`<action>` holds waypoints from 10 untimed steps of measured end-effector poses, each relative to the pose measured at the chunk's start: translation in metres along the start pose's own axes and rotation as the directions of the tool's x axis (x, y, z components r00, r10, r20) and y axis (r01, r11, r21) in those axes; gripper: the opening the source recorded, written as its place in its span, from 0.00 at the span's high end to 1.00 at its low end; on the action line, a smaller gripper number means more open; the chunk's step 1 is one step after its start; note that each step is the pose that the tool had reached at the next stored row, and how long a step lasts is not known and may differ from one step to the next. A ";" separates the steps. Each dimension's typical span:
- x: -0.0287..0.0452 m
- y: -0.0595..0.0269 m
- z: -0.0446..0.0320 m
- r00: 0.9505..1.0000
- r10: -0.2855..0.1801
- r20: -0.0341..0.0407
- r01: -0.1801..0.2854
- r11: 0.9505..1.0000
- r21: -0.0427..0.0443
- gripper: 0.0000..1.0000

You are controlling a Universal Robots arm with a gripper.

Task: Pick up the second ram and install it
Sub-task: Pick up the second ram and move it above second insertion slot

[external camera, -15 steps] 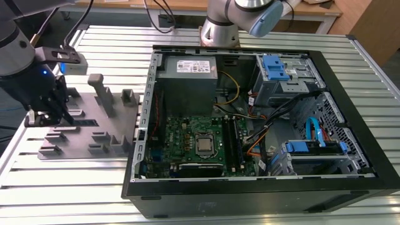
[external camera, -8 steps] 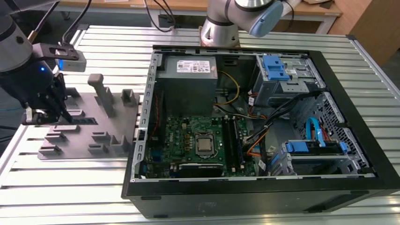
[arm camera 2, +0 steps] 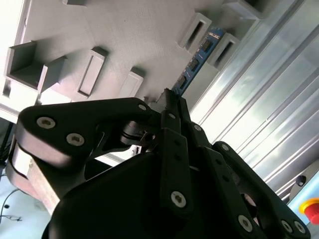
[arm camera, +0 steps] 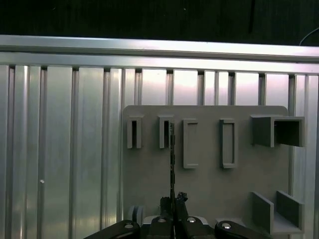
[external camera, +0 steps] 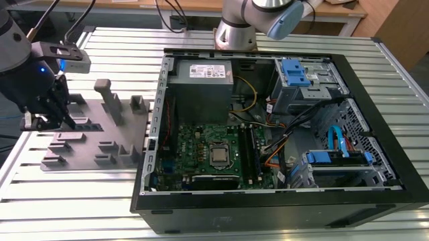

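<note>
The tool (arm camera 2: 169,99) is clamped on the second ram (arm camera 2: 197,59), which juts straight out beyond its tips, far end at the slots of the grey holder (external camera: 92,138). I judge a straight, untwisted lift safest. The open computer (external camera: 268,213) sits well apart, toward the exterior view's right.

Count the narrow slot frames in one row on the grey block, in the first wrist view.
4 slot frames. One at the edge of the grey plastic block; one beside the thin blue-green memory board; two between that and the open grey box. None seems hidden.
</note>
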State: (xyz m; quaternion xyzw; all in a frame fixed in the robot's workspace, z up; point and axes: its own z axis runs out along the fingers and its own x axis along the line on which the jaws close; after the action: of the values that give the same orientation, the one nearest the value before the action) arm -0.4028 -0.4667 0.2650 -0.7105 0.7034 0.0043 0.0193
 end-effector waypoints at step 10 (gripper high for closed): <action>-0.0005 -0.0003 -0.0141 1.000 0.000 0.000 0.000 1.000 0.000 0.86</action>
State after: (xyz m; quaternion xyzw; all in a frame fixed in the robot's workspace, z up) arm -0.4028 -0.4667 0.2791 -0.7105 0.7034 0.0043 0.0194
